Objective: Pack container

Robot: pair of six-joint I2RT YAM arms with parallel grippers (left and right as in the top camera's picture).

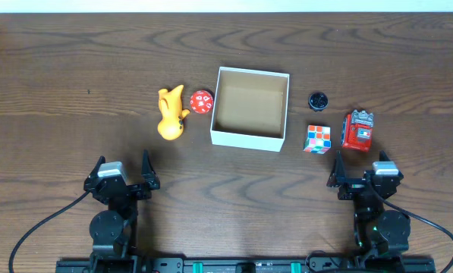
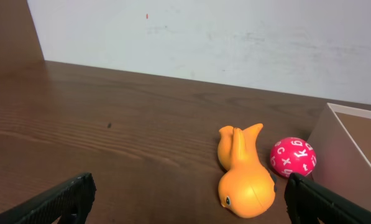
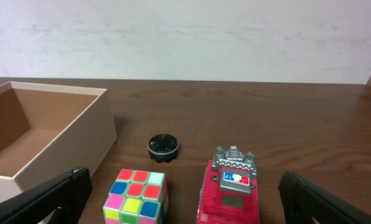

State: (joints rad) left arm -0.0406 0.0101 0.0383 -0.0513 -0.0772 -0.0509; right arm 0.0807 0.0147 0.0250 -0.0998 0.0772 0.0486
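Observation:
The container (image 1: 250,137), a square white box with a tan inside, stands empty at the table's middle; it also shows in the left wrist view (image 2: 343,155) and the right wrist view (image 3: 79,130). Left of it lie an orange duck toy (image 1: 170,114) (image 2: 242,171) and a red lettered ball (image 1: 202,101) (image 2: 292,156). Right of it are a colour cube (image 1: 317,139) (image 3: 138,197), a red toy fire truck (image 1: 357,130) (image 3: 231,190) and a small black wheel (image 1: 319,100) (image 3: 163,147). My left gripper (image 1: 123,173) (image 2: 188,208) and right gripper (image 1: 360,171) (image 3: 182,205) are open and empty, near the front edge.
The dark wooden table (image 1: 74,76) reaches a pale wall at the back. Both arm bases and their cables sit at the front edge.

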